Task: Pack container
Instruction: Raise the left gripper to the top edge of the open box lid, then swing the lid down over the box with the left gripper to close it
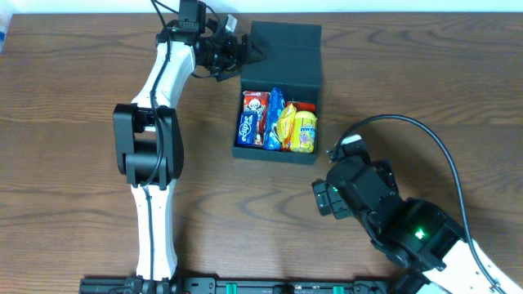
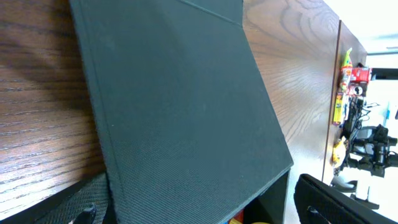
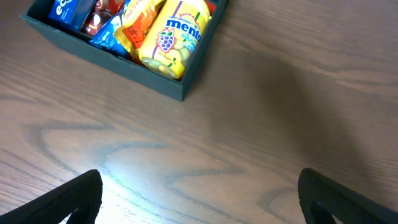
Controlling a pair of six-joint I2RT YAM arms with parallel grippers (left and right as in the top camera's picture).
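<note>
Container (image 1: 286,57) sits mid-desk (image 1: 65,122) near the far edge, lid up at the back, snack packets (image 1: 276,121) inside. Left gripper (image 1: 243,54) is at the lid's left edge, jaws wide apart, clamping nothing. Right gripper (image 1: 323,198) is off the container's near-right corner, jaws wide apart, empty.

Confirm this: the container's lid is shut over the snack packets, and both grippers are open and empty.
Wrong on the lid: the overhead view shows the container with its lid swung back open and the snack packets in plain sight inside. The left gripper and right gripper are indeed open and empty.
</note>
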